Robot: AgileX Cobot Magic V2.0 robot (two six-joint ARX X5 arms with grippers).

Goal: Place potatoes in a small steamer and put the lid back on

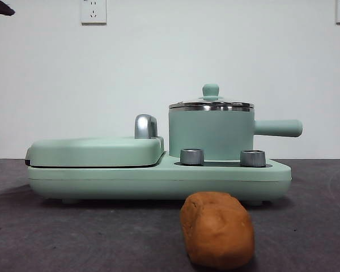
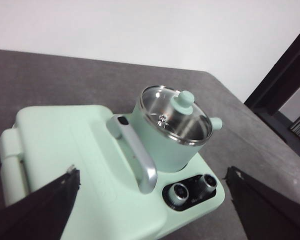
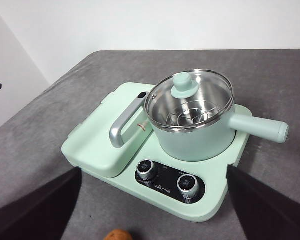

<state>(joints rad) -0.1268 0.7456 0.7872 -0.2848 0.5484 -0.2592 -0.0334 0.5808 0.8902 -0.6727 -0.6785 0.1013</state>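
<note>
One potato (image 1: 217,229), an oblong orange-brown lump with a matte skin, lies on the grey table (image 1: 317,226) in front of a mint-green cooking appliance (image 1: 158,175), apart from it and nearest the low front camera. On the appliance's right side stands the small steamer (image 1: 211,135), a mint-green pot with a steel rim and a stubby handle pointing right; the lid (image 3: 189,100), clear glass with a green knob, sits on it, and through the glass a steel rack shows inside. To the pot's left is the closed griddle cover (image 1: 96,150) with its chrome handle (image 1: 145,126), and two round dials (image 1: 222,157) sit below the pot. Both arms hover above the scene, well clear of everything. The left gripper (image 2: 150,212) and right gripper (image 3: 155,210) each have their jaws spread wide and hold nothing. Nothing of the task looks done yet. The lid probably feels light but breakable, slick on the glass, so the knob is the sensible place to pinch. The potato looks firm and fairly heavy, likely best clasped across its narrow middle
</note>
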